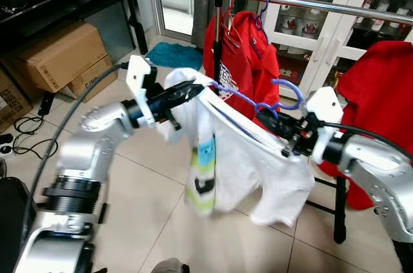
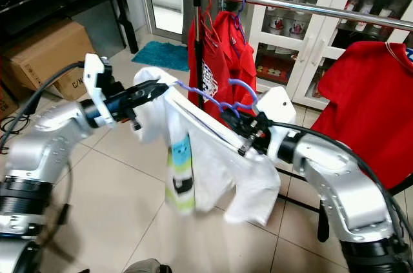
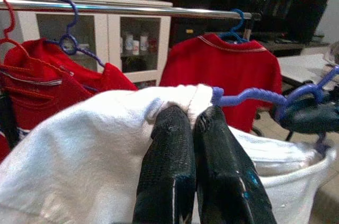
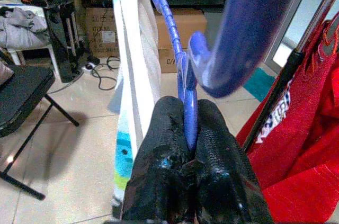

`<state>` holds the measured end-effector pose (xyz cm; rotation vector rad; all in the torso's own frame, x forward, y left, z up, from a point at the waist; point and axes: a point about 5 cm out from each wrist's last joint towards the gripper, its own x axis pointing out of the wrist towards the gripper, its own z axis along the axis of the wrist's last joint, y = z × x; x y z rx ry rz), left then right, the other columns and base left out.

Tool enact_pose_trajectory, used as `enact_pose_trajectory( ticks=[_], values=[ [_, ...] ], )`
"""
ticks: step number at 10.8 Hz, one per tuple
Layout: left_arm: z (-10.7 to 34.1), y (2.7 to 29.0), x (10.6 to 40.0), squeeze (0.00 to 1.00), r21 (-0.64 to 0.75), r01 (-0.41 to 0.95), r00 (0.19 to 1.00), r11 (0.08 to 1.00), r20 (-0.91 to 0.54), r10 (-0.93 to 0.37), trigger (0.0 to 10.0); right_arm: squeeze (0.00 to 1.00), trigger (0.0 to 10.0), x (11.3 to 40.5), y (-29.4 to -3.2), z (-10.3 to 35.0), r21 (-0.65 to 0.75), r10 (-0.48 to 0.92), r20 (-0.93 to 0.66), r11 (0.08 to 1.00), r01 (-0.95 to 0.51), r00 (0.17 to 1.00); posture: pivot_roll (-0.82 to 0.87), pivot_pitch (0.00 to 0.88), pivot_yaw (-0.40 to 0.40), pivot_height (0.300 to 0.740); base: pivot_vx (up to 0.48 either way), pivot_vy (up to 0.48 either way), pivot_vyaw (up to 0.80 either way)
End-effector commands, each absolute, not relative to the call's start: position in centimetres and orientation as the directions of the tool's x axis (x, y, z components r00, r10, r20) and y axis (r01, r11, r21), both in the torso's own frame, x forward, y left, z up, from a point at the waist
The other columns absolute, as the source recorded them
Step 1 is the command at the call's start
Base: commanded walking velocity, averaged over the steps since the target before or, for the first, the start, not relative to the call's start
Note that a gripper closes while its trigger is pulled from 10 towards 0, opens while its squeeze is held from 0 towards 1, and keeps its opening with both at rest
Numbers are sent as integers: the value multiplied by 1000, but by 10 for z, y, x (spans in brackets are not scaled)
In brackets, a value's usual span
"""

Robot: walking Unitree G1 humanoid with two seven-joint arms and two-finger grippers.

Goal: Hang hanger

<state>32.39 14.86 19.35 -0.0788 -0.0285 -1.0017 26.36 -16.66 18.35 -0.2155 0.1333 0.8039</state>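
The blue hanger (image 1: 255,102) with the white shirt (image 1: 226,157) hangs between both arms, below the rail (image 1: 322,3); left gripper (image 1: 187,90) jaws pinch its shirt-covered end; right gripper (image 1: 268,117) jaws squeeze its middle; the shirt could slide off if tipped.

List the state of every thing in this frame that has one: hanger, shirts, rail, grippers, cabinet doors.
Blue hanger: held between both grippers, not yet on the rail.
White shirt: draped on the blue hanger, hanging down.
Left gripper: shut on the white shirt's shoulder end.
Right gripper: shut on the blue hanger near its hook.
Rail: carrying red shirts on hangers.
Cabinet doors: closed.
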Motion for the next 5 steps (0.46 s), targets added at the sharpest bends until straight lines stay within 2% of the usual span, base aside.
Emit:
enact_pose_trajectory(
  ticks=[1, 3, 4, 5],
  values=[
    [212, 165, 322, 0, 7, 823, 565, 568, 96, -819, 0, 0, 0, 267, -195, 175, -137, 584, -269, 764, -631, 766, 11, 0, 57, 740, 0, 0, 0],
    [197, 154, 317, 0, 7, 854, 520, 520, 7, -854, 0, 0, 0, 271, -188, 177, -128, 581, -261, 771, -624, 771, 11, 0, 52, 740, 0, 0, 0],
    [183, 147, 325, 0, 80, 816, 577, 572, -83, -812, 0, 0, 0, 277, -179, 176, -136, 564, -278, 778, -613, 778, 7, 0, 53, 740, 0, 0, 0],
    [180, 140, 334, 0, 104, 774, 633, 625, -83, -770, 0, 0, 0, 279, -166, 176, -124, 578, -285, 769, -628, 765, 5, 0, 57, 740, 0, 0, 0]
  ],
)
